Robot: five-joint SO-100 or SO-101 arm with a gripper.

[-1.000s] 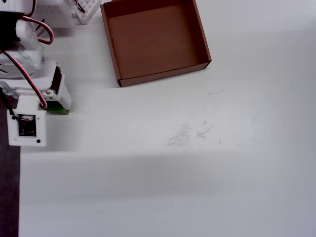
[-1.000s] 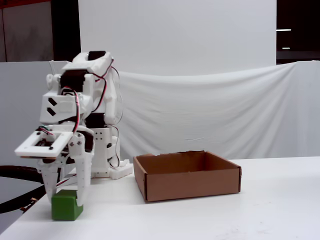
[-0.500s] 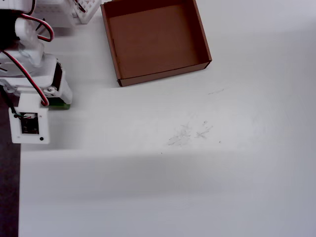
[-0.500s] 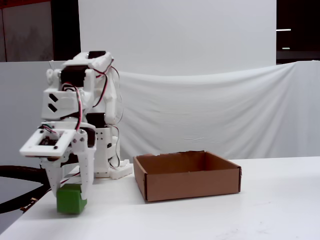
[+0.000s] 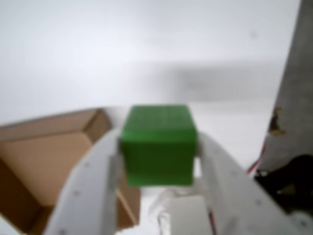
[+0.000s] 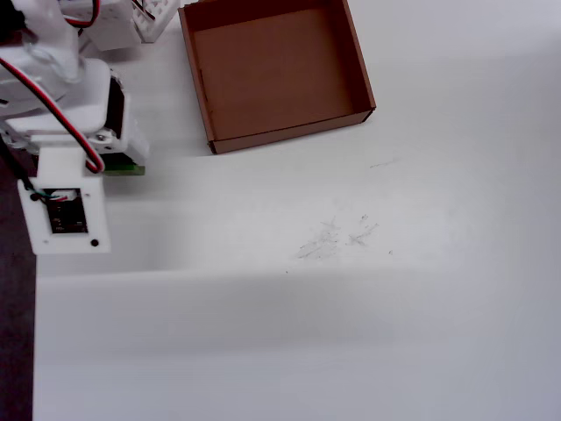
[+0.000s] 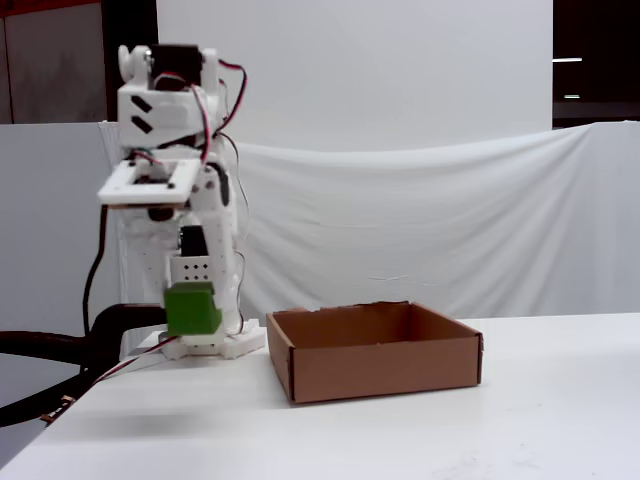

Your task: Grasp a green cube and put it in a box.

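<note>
At the left edge of the surface (image 7: 420, 440), in the fixed view, the gripper (image 7: 195, 308) holds the green cube (image 7: 192, 308) in the air, clearly above the surface and apart from it. In the wrist view the two white fingers (image 5: 95, 171) press on the left and right faces of the green cube (image 5: 159, 145), so the gripper (image 5: 159, 161) is closed around it and the hold looks centred. In the overhead view only a thin green strip of the cube (image 6: 130, 168) shows under the arm, near the surface's left edge. To the right, toward the far edge, stands the box (image 7: 375, 352), empty, with low cardboard walls; the overhead view shows the box (image 6: 203, 83) open and well apart from the cube. I judge the cube to be light and stiff, with flat matte faces that should not slip much, so two opposite faces near the middle are a good place to hold. The box looks light too, and a bump on its wall could push it.
</note>
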